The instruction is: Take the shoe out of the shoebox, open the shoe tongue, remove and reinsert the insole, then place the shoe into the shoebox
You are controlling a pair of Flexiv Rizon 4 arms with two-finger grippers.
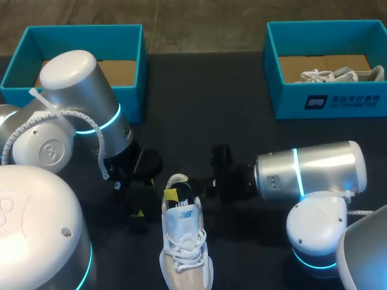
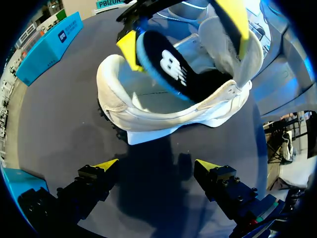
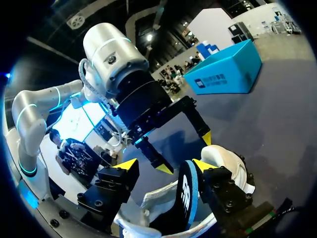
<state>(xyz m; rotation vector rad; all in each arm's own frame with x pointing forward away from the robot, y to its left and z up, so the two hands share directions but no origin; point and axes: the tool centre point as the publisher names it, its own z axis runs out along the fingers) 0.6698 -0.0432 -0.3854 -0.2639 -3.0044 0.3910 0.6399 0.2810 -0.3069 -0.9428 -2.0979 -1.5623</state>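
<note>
Dark counter (image 1: 199, 109) filled the scene, and nearest on it, around the middle, lay the white shoe (image 1: 184, 241). Its toe pointed to the near edge, its heel faced away, and its laces (image 1: 181, 246) were tied over the front.

At the heel opening the black, blue-edged insole (image 2: 173, 69) stood partly out of the shoe, tilted up. The right arm (image 1: 308, 172) came in low from the right, and its gripper (image 3: 166, 166) sat over the heel. Its yellow-tipped fingers were spread wide. The insole stood between them, leaning against one fingertip (image 3: 202, 166) and apart from the other, so nothing was clamped.

Just left of the heel, the left arm (image 1: 78, 115) held its gripper (image 2: 157, 167) above bare counter. Those fingers were also spread and held nothing, with the shoe lying just ahead of them.

Farther back, well apart from the shoe, two teal shoeboxes stood at the far corners. The left shoebox (image 1: 130, 78) showed only its brown cardboard floor. The right shoebox (image 1: 326, 99) held a second white shoe (image 1: 338, 75).
</note>
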